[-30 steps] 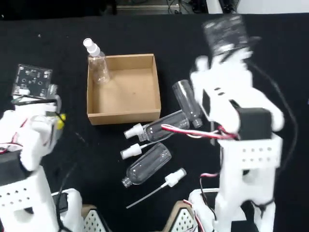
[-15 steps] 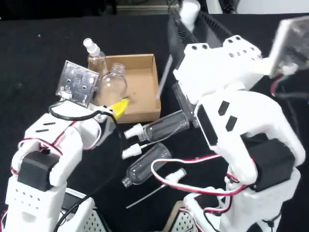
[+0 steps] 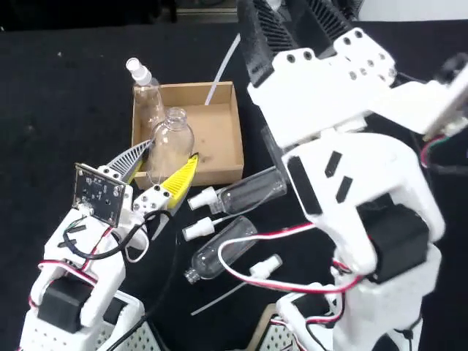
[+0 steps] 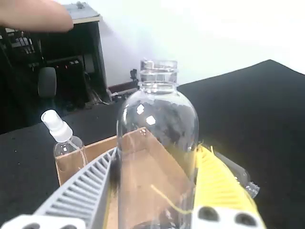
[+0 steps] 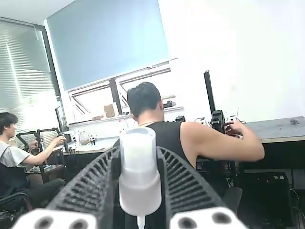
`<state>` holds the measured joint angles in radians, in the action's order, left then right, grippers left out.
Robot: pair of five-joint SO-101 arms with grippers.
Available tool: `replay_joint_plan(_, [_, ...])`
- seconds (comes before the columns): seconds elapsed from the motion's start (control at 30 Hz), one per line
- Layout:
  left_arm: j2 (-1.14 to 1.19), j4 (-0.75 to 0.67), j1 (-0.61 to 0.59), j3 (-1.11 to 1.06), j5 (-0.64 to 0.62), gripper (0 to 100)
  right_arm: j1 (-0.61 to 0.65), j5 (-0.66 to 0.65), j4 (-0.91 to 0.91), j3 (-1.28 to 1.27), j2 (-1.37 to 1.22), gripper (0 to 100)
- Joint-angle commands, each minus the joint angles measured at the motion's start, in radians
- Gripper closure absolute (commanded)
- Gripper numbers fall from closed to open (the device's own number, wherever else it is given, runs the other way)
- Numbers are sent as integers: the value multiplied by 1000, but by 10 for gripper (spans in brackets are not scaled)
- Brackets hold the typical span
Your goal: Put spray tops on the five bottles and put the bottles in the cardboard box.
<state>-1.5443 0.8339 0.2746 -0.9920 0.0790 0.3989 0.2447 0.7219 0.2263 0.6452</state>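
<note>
One capped bottle [image 3: 148,99] stands at the far corner of the cardboard box [image 3: 238,135], though whether inside its wall is hard to tell. Three bare bottles [image 3: 252,191] lie on the worktop [image 3: 58,88]. The left gripper [image 3: 168,155] has its jaws clamped on a fifth bottle [image 4: 157,129], upright, open neck up, over the box's near wall. The right gripper [image 5: 137,151] has its jaws pinched on a spray top [image 5: 138,183], tube hanging down.

Black table [image 3: 58,88]: cardboard box [image 3: 219,172], lying bottles [image 3: 223,248], loose spray tops [image 3: 265,268].
</note>
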Motion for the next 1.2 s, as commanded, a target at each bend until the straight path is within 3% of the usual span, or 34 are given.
replay_joint_plan(0.0, [-12,-92,12,-22,6,848,28,8,-83,-18,24,988])
replay_joint_plan(0.23, [-17,-146,18,-41,5,848,152,-2,-114,-97,18,987])
replay_joint_plan(0.57, [-21,-140,13,-41,5,848,140,-2,-201,-202,19,987])
replay_joint_plan(0.9, [-21,-140,12,-41,5,848,138,-3,-167,-88,19,987])
replay_joint_plan(1.17, [-21,-140,12,-39,5,848,140,-87,-175,-133,19,988])
